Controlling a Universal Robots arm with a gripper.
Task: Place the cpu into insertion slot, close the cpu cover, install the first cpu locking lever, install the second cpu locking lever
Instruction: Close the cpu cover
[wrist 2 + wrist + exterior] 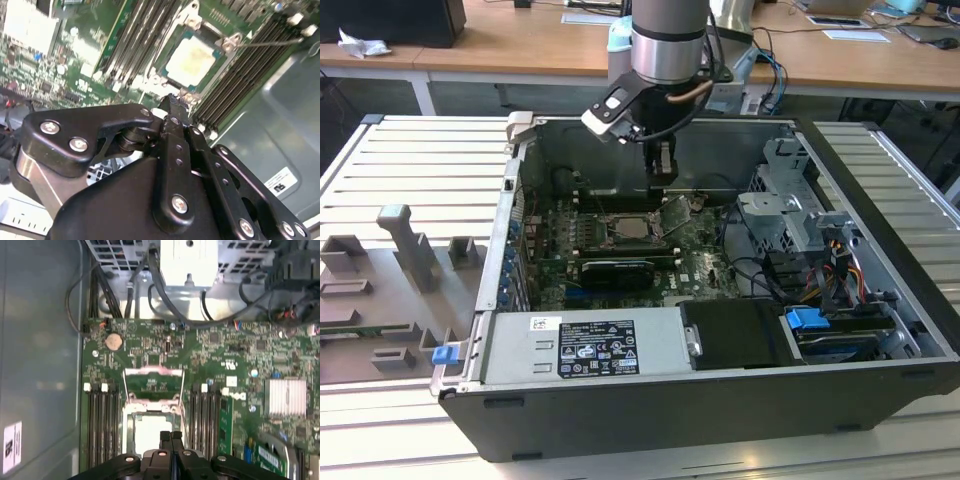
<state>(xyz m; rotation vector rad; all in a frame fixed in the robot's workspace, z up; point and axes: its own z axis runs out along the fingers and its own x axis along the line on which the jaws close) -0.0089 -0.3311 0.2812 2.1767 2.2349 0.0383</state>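
Flatly seated cpu (192, 60) — cpu cover (152, 371) tilted upward.

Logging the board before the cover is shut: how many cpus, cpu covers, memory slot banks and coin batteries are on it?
cpu: 1
cpu cover: 1
memory slot banks: 2
coin battery: 1
Total: 5
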